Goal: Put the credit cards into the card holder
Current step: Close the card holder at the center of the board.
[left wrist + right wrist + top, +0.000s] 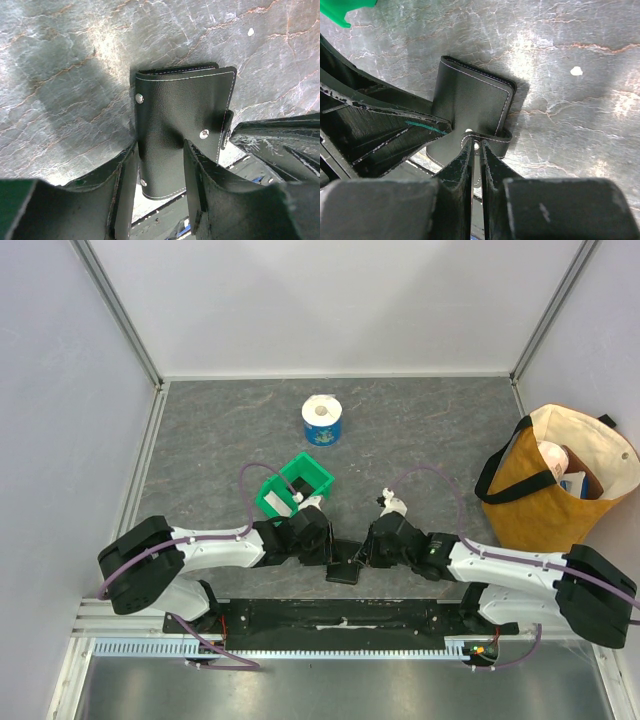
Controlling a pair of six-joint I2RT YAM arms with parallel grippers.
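Lying closed at the near middle of the table point(420, 440), the card holder point(180, 120) has its snap tab point(496, 138) pinched by the closed right pincer point(476, 145). The left pincer point(160, 150) stands open over it.

White arms point(215, 550) — black joints point(135, 565), purple cables point(250, 472)

One card holder point(345, 573), one green bin point(318, 472), one paper roll point(322, 420), one tote bag point(525, 495), two arms point(215, 550) point(505, 562).
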